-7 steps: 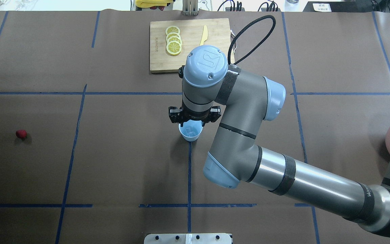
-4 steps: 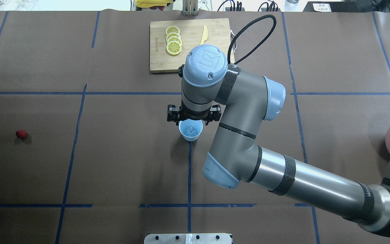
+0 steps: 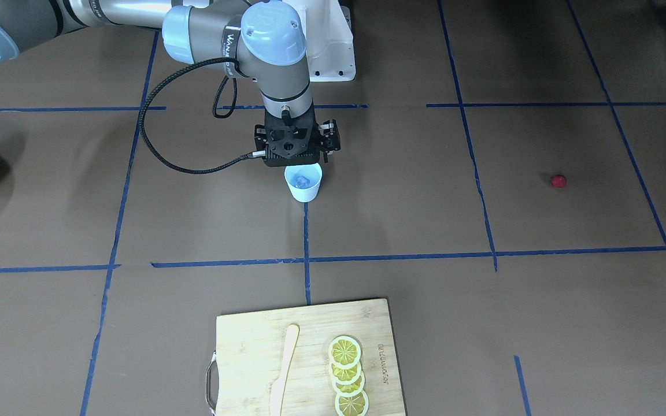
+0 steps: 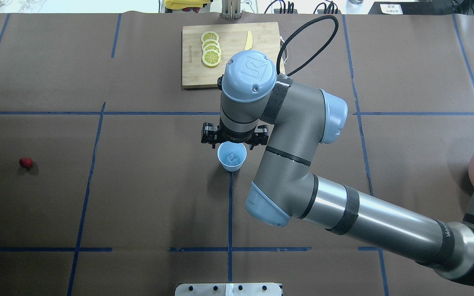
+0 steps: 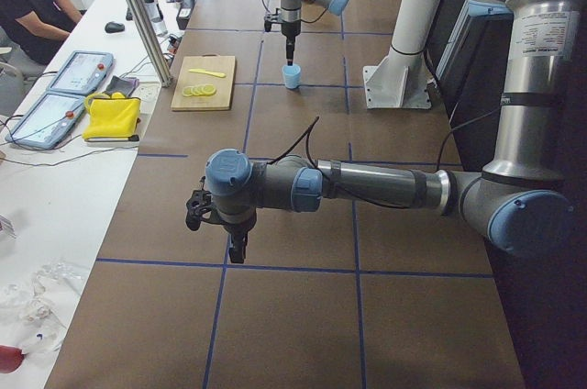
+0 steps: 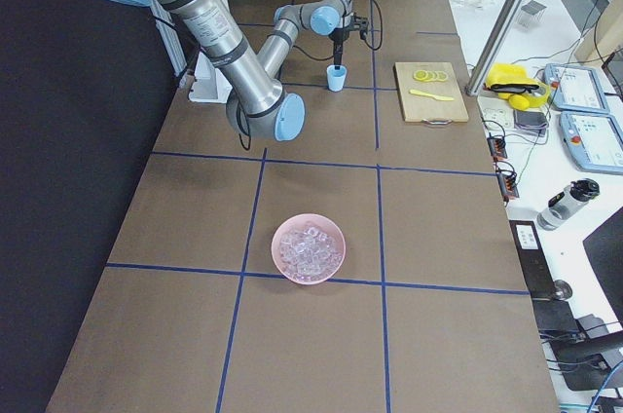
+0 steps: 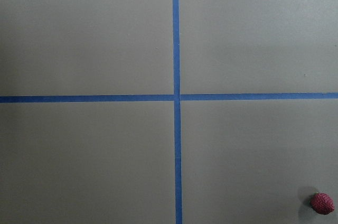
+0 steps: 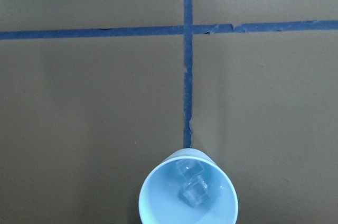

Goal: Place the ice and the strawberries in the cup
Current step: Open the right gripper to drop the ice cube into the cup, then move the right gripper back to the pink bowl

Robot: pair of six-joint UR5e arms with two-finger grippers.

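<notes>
The cup [image 4: 232,157] stands upright on the desk [image 4: 138,205], its long axis vertical and its round mouth facing up. It is smooth pale-blue plastic that tapers to a narrower base, and it sits on a blue tape line. At its bottom lies the ice [image 8: 193,189], glassy and clear, seemingly two cubes touching each other.

The right hand [image 3: 296,160] hangs directly above the cup's far rim and points straight down. Its fingers are wide open. The strawberry [image 4: 26,163], small, round and dull red, lies well away from the cup on the robot's left. The left hand [image 5: 237,248] hovers near the strawberry, but how far it is open I cannot judge.

A pink bowl [image 6: 309,248] heaped with clear cubes sits far from the cup on the robot's right. In the overhead view it is cut off by the edge.
</notes>
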